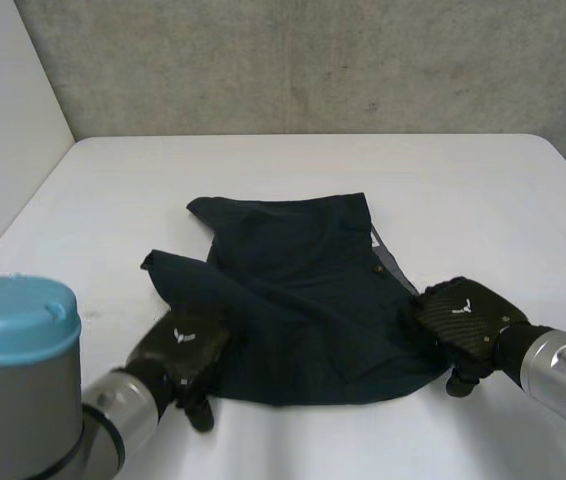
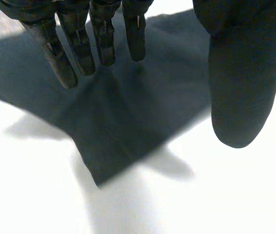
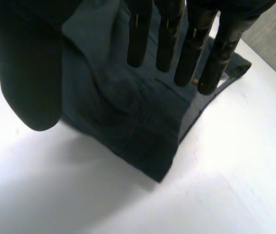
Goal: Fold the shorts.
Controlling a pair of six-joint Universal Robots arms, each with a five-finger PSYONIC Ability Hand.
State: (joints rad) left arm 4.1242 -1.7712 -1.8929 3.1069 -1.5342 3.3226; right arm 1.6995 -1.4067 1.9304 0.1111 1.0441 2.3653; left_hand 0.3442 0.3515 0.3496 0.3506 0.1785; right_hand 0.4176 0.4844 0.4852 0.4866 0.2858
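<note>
— Start on your left. What is your left hand doing?
— My left hand (image 1: pixel 185 348) lies at the near left corner of the shorts (image 1: pixel 303 300), low over the table (image 1: pixel 263 170). In my left wrist view its fingers (image 2: pixel 79 46) are straight and held well apart from the thumb (image 2: pixel 238 78), with the tips right at the dark cloth, clamping nothing. A pointed corner of the cloth lies flat on the white top beyond the fingertips.
— And the shorts themselves?
— They lie in the middle of the table, dark and partly folded over on themselves. Their long axis runs from the far side toward me, slanting to my right as it nears me. One corner pokes out to my left. A grey strip (image 1: pixel 391 262) with a small brown dot (image 1: pixel 376 268) shows along the right edge.
— Your right hand?
— My right hand (image 1: pixel 463 318) sits at the near right corner of the shorts. In its wrist view the fingers reach straight over the cloth, the thumb held wide apart, gripping nothing; I cannot tell whether the tips touch the fabric
</note>
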